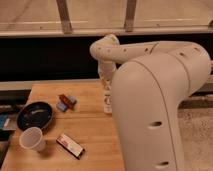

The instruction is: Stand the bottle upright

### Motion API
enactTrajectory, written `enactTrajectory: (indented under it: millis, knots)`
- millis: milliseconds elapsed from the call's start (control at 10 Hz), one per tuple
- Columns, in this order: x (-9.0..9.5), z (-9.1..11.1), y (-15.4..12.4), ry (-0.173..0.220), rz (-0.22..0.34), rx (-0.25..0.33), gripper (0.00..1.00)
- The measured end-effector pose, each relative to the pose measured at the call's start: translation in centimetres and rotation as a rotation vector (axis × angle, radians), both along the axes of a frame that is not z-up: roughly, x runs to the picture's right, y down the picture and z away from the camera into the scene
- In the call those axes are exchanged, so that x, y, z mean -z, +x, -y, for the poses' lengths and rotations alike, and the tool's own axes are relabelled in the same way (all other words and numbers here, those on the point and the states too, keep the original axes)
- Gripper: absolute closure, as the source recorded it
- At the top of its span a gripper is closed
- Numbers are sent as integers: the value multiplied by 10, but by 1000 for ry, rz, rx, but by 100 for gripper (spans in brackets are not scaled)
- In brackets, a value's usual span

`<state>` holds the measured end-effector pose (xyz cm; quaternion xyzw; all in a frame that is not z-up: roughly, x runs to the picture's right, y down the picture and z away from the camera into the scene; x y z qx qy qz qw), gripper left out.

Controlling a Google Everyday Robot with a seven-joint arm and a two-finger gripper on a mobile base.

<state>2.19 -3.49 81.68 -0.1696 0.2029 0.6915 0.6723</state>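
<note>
Camera view: your robot's white arm point(155, 90) reaches down over right side of wooden table point(92, 127). Tool point(106, 89) sits directly over bottle point(107, 104); you cannot tell whether it is spread or pinching. Bottle looks upright at table's right side, close against arm. To left: dark bowl point(35, 115), white cup point(32, 139) in front of it, red-and-blue item point(66, 101), flat packet point(70, 146).
</note>
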Motion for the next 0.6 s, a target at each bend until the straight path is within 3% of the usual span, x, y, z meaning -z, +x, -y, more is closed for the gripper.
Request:
enactTrajectory:
  millis: [200, 400, 600]
  knots:
    - [-3, -2, 2, 9, 23, -19, 100]
    - [-5, -2, -1, 49, 69, -38, 100]
    - [-7, -2, -5, 57, 67, -24, 100]
